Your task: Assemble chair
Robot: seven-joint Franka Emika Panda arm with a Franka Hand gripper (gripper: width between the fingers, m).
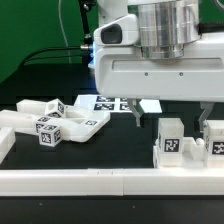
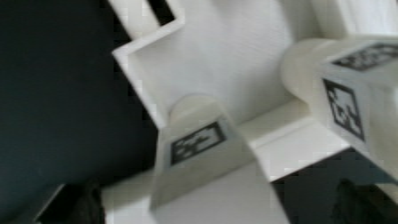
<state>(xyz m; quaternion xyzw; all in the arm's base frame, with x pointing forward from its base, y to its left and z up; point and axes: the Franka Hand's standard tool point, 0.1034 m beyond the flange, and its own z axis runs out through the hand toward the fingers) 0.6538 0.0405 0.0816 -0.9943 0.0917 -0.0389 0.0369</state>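
My gripper [image 1: 170, 116] hangs low over the right side of the black table, its jaws wide apart. In the wrist view the gripper [image 2: 205, 206] straddles a white chair piece [image 2: 199, 140] with a square tag, with a gap at each finger. A rounded tagged block [image 2: 349, 88] lies beside that piece. In the exterior view several tagged white chair pieces [image 1: 52, 124] lie in a heap on the left. Two upright tagged blocks [image 1: 172, 141] [image 1: 214, 142] stand on the right. A small white part [image 1: 150, 105] shows under the hand.
The marker board [image 1: 108, 102] lies flat behind the heap. A long white border rail [image 1: 100, 181] runs along the front, with another rail end [image 1: 6, 138] on the left. The black table [image 2: 50, 90] shows beside the pieces.
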